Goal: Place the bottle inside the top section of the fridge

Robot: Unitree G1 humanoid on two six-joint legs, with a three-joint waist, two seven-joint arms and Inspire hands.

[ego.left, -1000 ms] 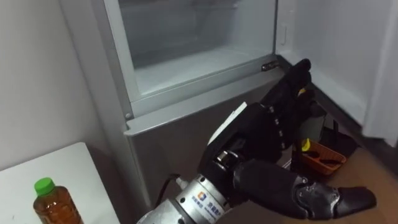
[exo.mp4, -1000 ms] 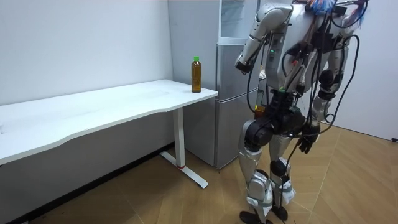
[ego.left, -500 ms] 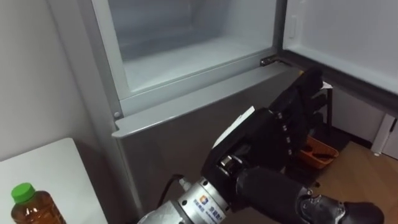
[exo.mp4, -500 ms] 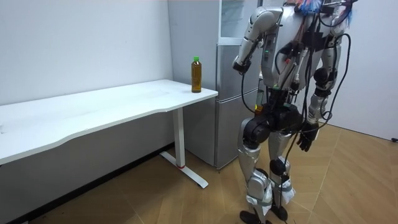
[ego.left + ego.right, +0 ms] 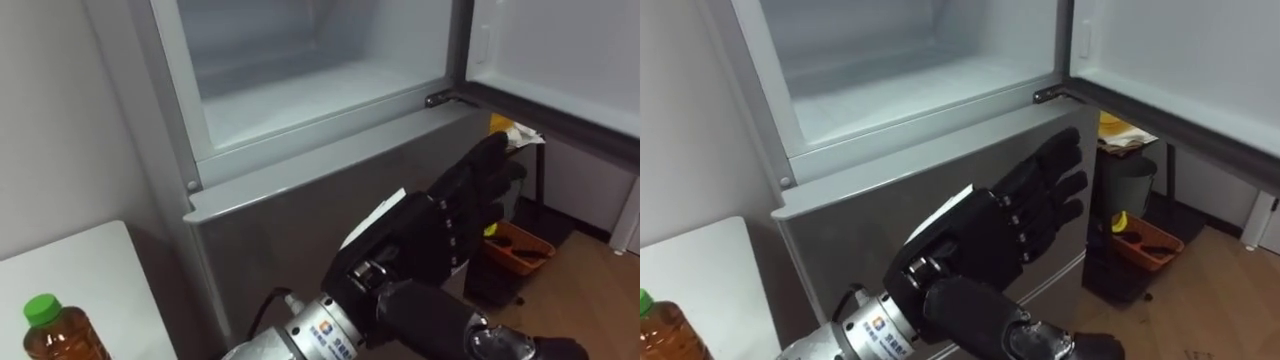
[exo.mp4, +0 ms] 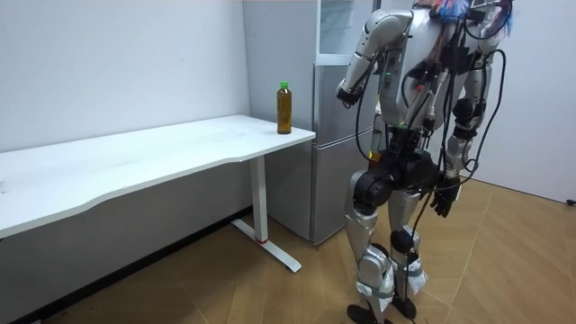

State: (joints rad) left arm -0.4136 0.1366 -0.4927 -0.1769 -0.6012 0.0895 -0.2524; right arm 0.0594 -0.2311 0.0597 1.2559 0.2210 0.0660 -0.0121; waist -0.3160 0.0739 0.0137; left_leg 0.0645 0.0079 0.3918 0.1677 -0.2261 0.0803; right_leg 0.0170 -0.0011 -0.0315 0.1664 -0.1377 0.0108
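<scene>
The bottle (image 5: 55,335) is stood on the tabletop (image 5: 100,275), at the end nearest the fridge (image 6: 326,153), which is set just to the right of it against the wall. The upper compartment (image 5: 300,80) is found above the lower door (image 5: 290,215), with the upper door (image 5: 560,50) swung out to the right. The left robot hand (image 5: 455,220) is held in front of the lower door, below the upper compartment. A tray (image 5: 520,250) is seen on the floor (image 5: 600,300) further right, under the open door
</scene>
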